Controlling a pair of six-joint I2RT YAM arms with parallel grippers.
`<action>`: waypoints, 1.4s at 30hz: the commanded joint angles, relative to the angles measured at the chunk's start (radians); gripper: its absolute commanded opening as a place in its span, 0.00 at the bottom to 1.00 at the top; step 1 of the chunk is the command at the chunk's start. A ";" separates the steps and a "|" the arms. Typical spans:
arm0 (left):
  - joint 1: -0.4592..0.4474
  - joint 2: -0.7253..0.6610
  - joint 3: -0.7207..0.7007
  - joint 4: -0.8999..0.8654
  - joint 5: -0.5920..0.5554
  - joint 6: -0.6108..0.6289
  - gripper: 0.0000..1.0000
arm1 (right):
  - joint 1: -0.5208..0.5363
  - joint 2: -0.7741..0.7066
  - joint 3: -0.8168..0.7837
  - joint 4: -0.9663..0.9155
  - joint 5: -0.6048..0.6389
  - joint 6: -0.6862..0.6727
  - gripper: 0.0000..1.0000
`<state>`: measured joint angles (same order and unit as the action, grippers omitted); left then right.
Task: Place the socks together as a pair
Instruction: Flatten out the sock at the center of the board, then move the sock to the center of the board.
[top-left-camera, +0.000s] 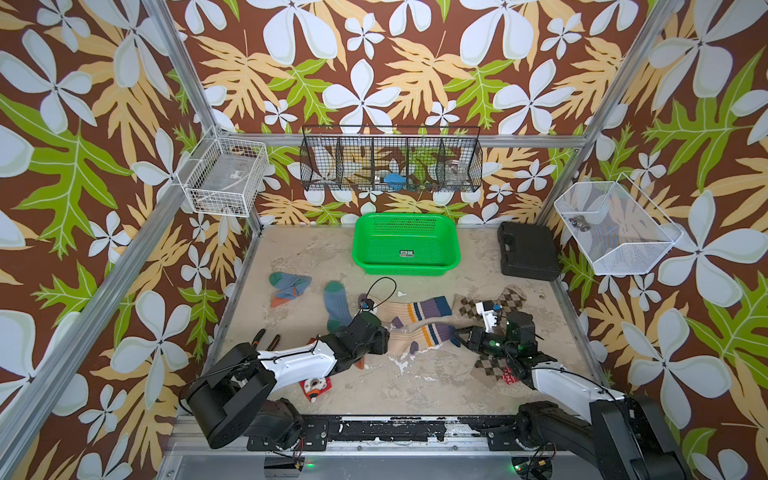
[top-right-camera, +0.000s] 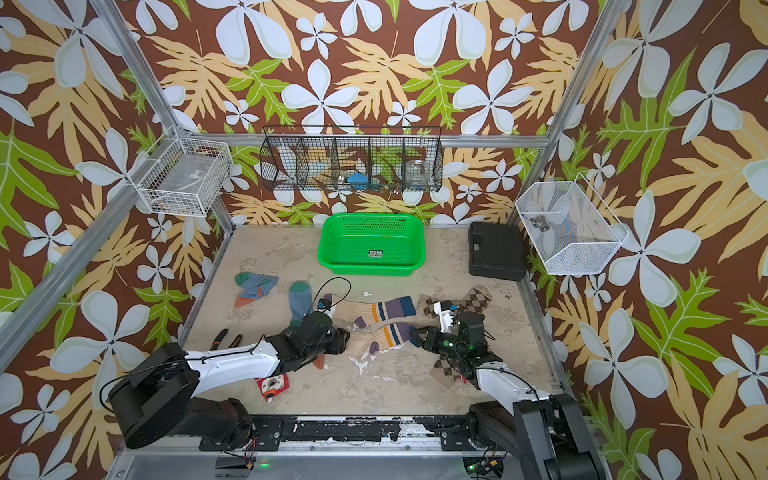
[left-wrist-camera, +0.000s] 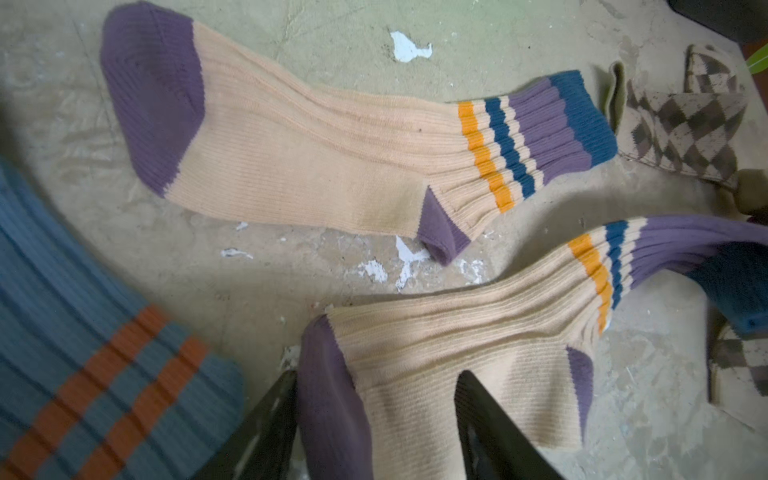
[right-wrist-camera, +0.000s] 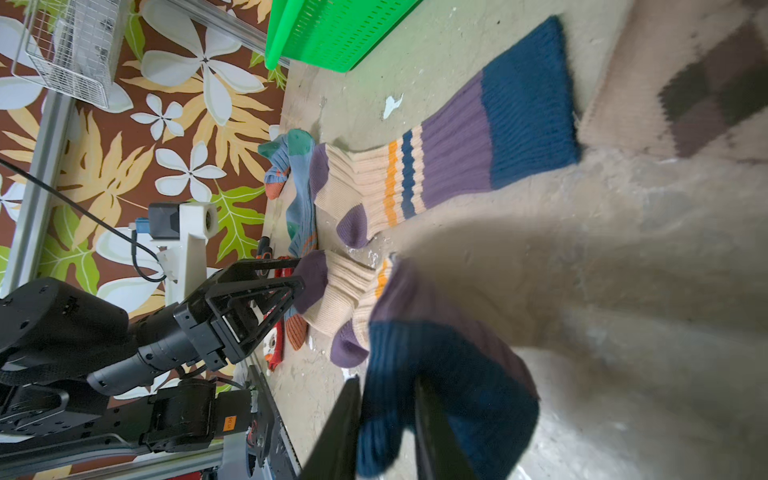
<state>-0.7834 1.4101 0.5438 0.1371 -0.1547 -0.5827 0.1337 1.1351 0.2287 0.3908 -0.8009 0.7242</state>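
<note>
Table (top-left-camera: 415, 386): beige surface, worn, with white chips in the coating. At the rear stand 1 green basket (top-left-camera: 405, 215) and, to its right, 1 black case (top-left-camera: 527, 251). Across the middle, left to right: 2 blue-grey socks (top-left-camera: 337, 305), 2 cream striped socks (top-left-camera: 419, 311), 1 argyle sock (top-left-camera: 505, 301). At the front: pliers (top-left-camera: 266, 338) left, red sock (top-left-camera: 318, 386), second argyle sock (top-left-camera: 488, 368) right.

Cream purple-toed sock (top-left-camera: 400, 309) flat, twin (top-left-camera: 406, 337) just beside it, roughly parallel, toes leftward.
</note>
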 joint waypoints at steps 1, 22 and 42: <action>0.003 0.008 0.003 -0.011 -0.066 0.037 0.64 | 0.000 -0.004 0.024 -0.015 0.074 -0.075 0.33; 0.145 -0.117 -0.302 0.329 -0.011 -0.093 0.66 | 0.005 -0.214 0.078 -0.260 0.264 -0.213 0.43; 0.343 -0.371 -0.286 0.165 0.193 -0.017 0.71 | 0.005 -0.108 0.109 -0.221 0.327 -0.223 0.47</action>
<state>-0.3992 1.0714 0.2276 0.4435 0.0380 -0.6487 0.1383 1.0164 0.3389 0.1535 -0.5148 0.5156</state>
